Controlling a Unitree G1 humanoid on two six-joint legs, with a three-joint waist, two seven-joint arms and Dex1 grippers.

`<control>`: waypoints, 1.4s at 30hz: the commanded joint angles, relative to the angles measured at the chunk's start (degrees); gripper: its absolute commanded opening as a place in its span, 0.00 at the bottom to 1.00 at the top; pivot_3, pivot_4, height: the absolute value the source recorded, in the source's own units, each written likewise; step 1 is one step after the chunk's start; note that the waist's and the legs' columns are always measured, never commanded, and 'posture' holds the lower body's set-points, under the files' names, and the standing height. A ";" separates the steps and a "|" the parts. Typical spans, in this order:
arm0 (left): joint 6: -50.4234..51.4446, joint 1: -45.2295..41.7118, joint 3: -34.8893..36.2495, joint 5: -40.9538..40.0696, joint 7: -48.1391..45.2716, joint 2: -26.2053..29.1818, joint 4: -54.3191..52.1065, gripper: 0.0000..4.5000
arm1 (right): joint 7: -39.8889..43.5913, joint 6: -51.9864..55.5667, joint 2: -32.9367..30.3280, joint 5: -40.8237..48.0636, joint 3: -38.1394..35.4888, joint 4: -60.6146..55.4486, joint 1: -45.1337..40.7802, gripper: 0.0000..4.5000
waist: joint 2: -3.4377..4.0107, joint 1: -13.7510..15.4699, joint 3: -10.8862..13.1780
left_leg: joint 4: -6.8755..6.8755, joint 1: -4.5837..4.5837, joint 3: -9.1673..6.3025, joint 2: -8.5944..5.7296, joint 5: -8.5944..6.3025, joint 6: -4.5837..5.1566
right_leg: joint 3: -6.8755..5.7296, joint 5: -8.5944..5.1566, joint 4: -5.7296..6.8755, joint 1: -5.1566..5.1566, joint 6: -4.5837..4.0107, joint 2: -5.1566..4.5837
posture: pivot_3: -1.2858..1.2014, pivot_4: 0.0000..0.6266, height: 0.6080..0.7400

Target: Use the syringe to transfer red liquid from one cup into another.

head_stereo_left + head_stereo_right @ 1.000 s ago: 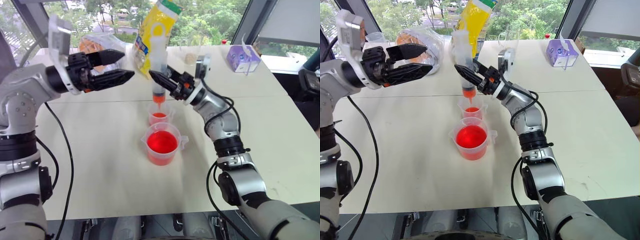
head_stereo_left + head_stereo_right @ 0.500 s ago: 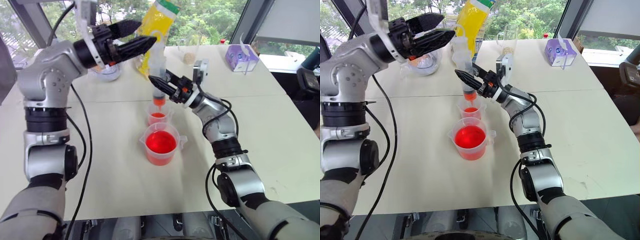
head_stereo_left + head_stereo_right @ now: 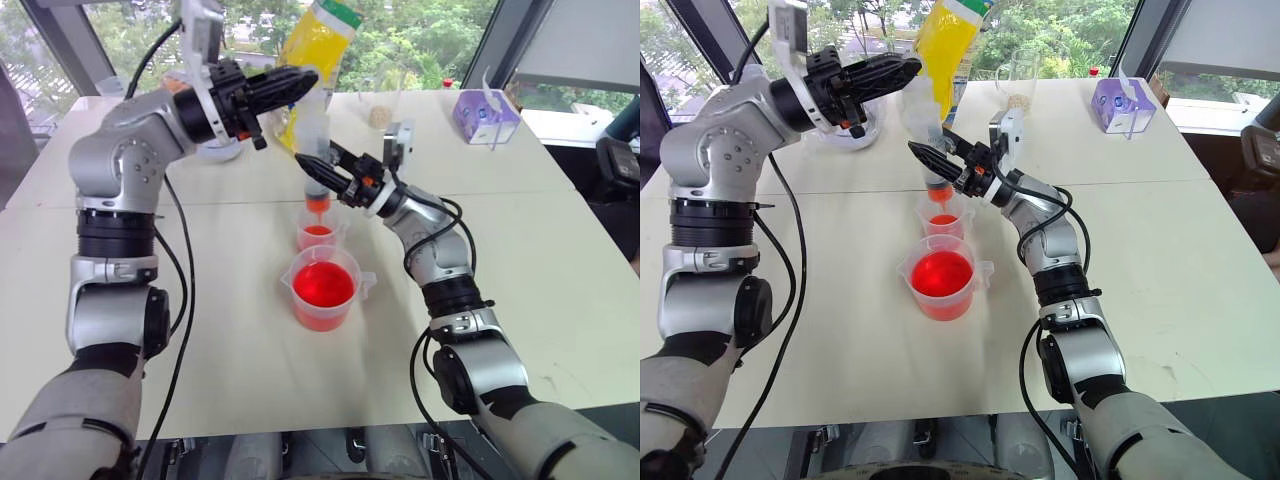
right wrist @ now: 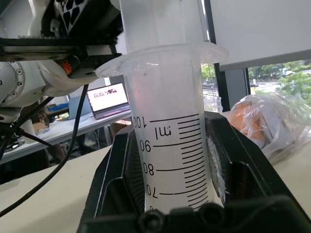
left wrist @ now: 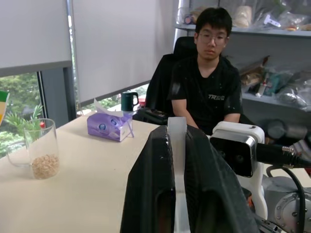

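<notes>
The syringe point(image 3: 316, 150) stands upright, its orange tip just above the small narrow cup point(image 3: 318, 232), which holds some red liquid point(image 3: 318, 231). My right gripper point(image 3: 311, 165) is shut on the barrel; the graduated barrel point(image 4: 170, 160) sits between its fingers. My left gripper point(image 3: 297, 82) reaches in from the left at the syringe's top and is closing on the white plunger point(image 5: 176, 145). In front of the small cup stands the wider spouted beaker point(image 3: 325, 290), holding more red liquid point(image 3: 323, 284).
A yellow bag point(image 3: 316, 45) stands behind the syringe. A glass cup of beige grains point(image 5: 43, 156) and a purple tissue box point(image 3: 485, 116) sit at the table's far right. A clear bowl point(image 3: 845, 128) is at the far left. A person point(image 5: 209, 92) sits beyond the table.
My left gripper swung right to the syringe's top and went from open to closing on the plunger. The right gripper and syringe stayed put.
</notes>
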 commanded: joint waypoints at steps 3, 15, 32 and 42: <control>-0.23 0.33 -0.97 0.72 -1.89 0.70 -2.99 0.00 | 0.46 -1.19 0.52 0.37 -0.74 -1.33 -0.97 0.30 | 0.00 -0.04 0.00 | 0.00 0.00 0.00 0.00 -0.02 0.04 | 0.00 0.00 0.00 0.00 0.00 0.00 | 0.52 0.24 1.00; -1.73 6.26 -3.33 3.22 -4.31 0.74 -4.70 0.00 | -0.34 -0.23 0.08 1.14 -2.06 -3.50 -2.33 0.30 | 0.00 -0.03 0.00 | 0.00 0.00 -0.01 0.01 -0.02 0.04 | 0.00 0.00 0.00 0.00 0.00 0.00 | 0.52 0.24 1.00; -2.22 11.62 -5.68 4.56 -4.97 -0.05 -7.24 0.00 | -1.39 2.44 -0.99 2.56 -3.70 -7.14 -4.04 0.30 | 0.00 -0.01 0.00 | 0.00 0.00 -0.02 0.02 -0.07 0.12 | 0.00 0.00 0.00 0.00 0.00 -0.01 | 0.52 0.24 1.00; 0.51 8.47 -3.29 3.25 -3.81 -0.06 -4.68 0.09 | -0.55 3.85 -1.19 2.49 -3.15 -6.74 -3.31 0.30 | 0.00 0.05 0.00 | 0.00 0.00 -0.02 0.01 -0.08 0.15 | 0.00 0.00 0.00 0.00 0.00 0.00 | 0.52 0.24 1.00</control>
